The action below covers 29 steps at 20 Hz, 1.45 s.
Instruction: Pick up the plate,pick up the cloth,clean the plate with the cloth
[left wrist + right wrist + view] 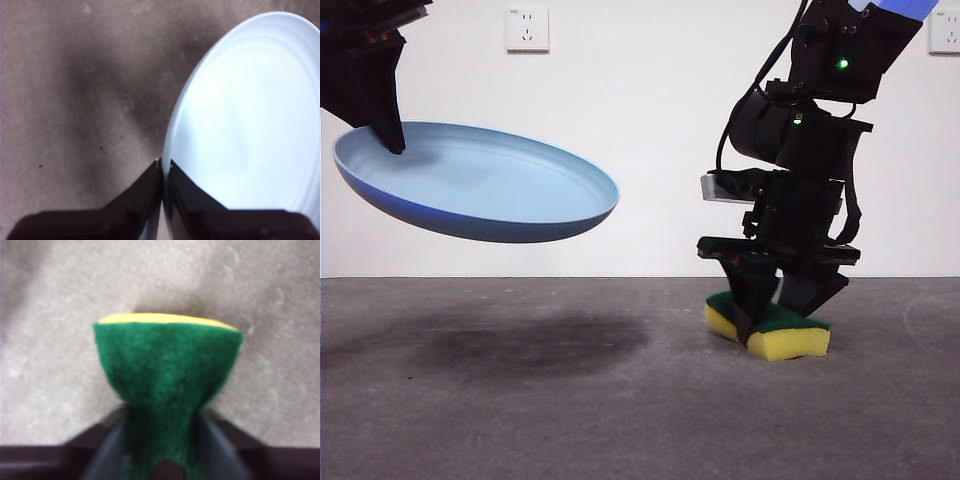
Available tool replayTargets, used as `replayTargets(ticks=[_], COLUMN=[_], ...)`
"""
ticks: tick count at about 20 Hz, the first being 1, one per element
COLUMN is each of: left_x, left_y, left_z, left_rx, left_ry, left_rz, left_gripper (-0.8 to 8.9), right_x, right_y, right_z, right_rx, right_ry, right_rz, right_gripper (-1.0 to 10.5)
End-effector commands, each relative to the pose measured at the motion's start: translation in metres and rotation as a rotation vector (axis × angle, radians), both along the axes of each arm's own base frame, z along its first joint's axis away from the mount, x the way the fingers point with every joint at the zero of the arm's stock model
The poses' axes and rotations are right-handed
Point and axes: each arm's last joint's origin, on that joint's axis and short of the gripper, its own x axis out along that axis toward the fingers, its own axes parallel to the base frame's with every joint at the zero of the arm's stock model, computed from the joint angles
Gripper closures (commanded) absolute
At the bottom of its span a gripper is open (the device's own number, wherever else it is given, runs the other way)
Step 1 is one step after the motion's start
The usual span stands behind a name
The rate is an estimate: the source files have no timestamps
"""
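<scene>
Over the grey worktop (620,400) we hold the light blue plate (480,185) well clear of the surface, tilted, its shadow lying beneath — our left hand (162,167) is clamped on its rim. That first pickup looks done. Off to the side, well apart from the plate, our right hand (775,300) has closed on the sponge (775,335), pinching its green scouring layer in at the middle; the yellow underside seems barely off the worktop, or touching it. Lifting it and wiping the plate remain.
</scene>
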Motion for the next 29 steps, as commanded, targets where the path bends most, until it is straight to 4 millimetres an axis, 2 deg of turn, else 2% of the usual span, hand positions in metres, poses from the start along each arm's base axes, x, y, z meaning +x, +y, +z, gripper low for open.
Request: replayTargets(ticks=[1,4,6,9,13,17,20,23,25,29], left_x=[0.001,0.003,0.005,0.010,0.016,0.013,0.008,0.001,-0.001,-0.002], left_y=[0.000,-0.001,-0.001,-0.002,-0.009,-0.030,-0.052,-0.072,-0.078,-0.082], left_z=[0.000,0.002,0.003,0.001,-0.008,-0.009,-0.007,-0.006,-0.005,-0.003], left_rx=[0.001,-0.003,-0.007,-0.009,-0.007,-0.029,-0.051,-0.069,-0.109,-0.226], left_ry=[-0.012,-0.035,-0.059,-0.071,-0.036,-0.035,-0.059,-0.079,-0.068,-0.045], left_rz=[-0.012,-0.011,-0.010,-0.010,-0.026,-0.079,-0.144,-0.207,-0.252,-0.321], left_gripper=[8.21,8.21,8.21,8.21,8.21,8.21,8.21,8.21,8.21,8.21], right_x=[-0.001,-0.002,-0.005,-0.018,-0.049,-0.082,-0.098,-0.103,-0.102,-0.091], right_y=[0.001,0.000,0.002,0.001,0.000,0.008,0.025,0.044,0.055,0.077], right_z=[-0.005,0.002,0.018,0.060,0.117,0.154,0.157,0.149,0.139,0.115], right_rx=[-0.009,0.003,0.022,0.097,0.254,0.377,0.389,0.326,0.273,0.272], right_ry=[0.013,-0.005,-0.044,-0.138,-0.219,-0.275,-0.275,-0.299,-0.307,-0.282], right_rz=[0.010,0.011,0.017,-0.013,0.000,0.084,0.154,0.166,0.157,0.187], right_gripper=[9.5,9.6,9.6,9.6,9.6,9.6,9.6,9.6,9.6,9.6])
